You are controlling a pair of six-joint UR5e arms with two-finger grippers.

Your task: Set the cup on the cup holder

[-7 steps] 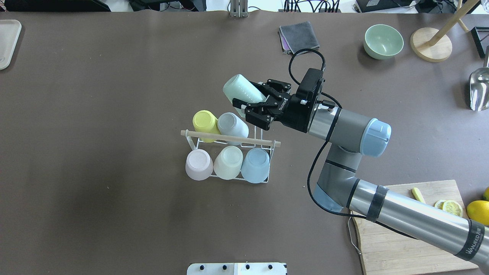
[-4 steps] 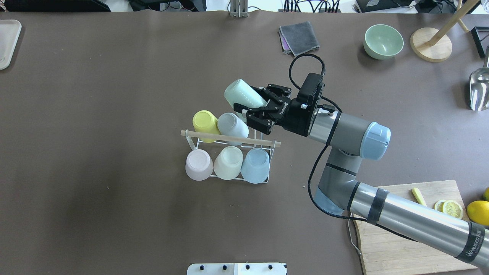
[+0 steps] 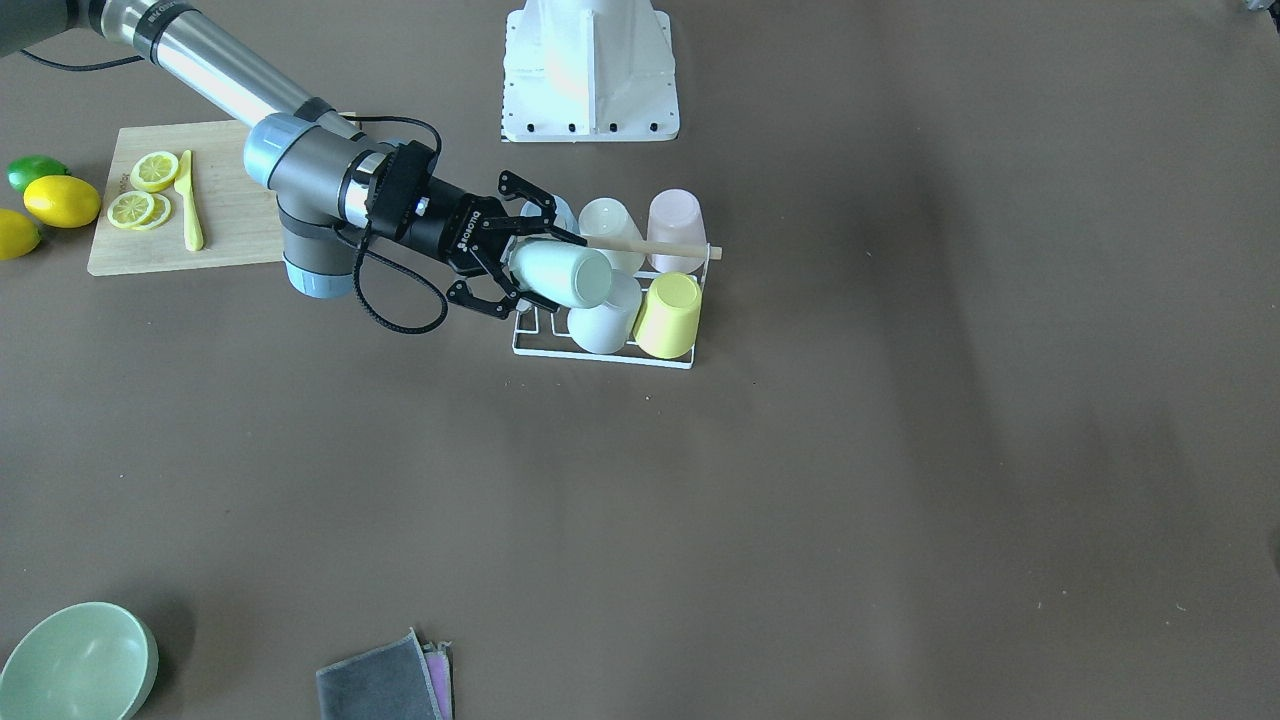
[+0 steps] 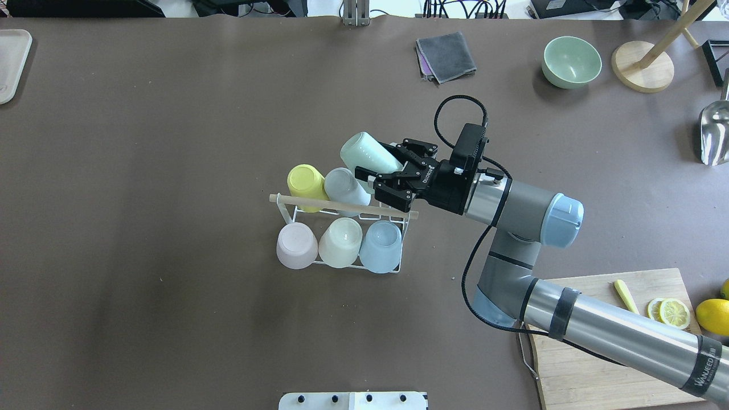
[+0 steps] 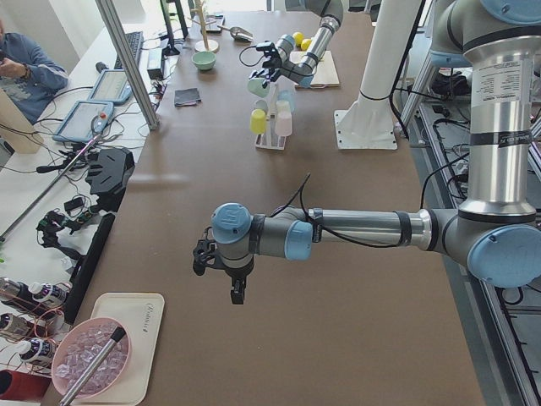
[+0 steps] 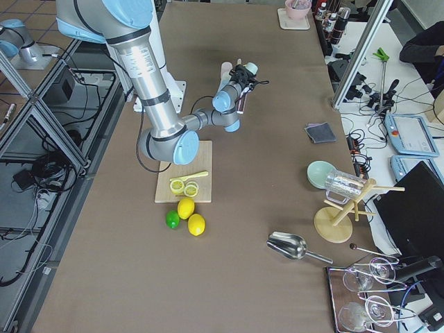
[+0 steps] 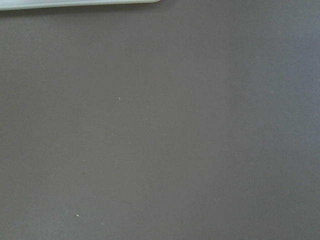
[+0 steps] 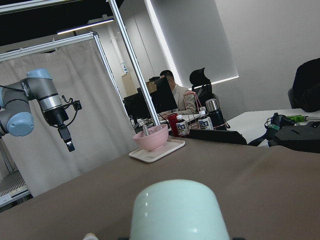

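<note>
Mint-green cup (image 4: 369, 152) sits tilted, clamped between the right gripper's (image 4: 377, 164) jaws, just above the cup holder's (image 4: 342, 206) corner; the left gripper's (image 5: 220, 269) jaws are empty, but whether they are open or closed cannot be made out.

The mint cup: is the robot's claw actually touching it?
Touching. The overhead view shows the right gripper clamped on both sides of the mint cup, holding it tilted aloft.

Brown table (image 4: 171, 114), beige curtain (image 8: 100, 110)

The mint cup (image 8: 176, 210) runs off the right wrist view's bottom edge, and the left gripper (image 5: 236, 295) shows empty but too small to judge whether it is open or closed.
</note>
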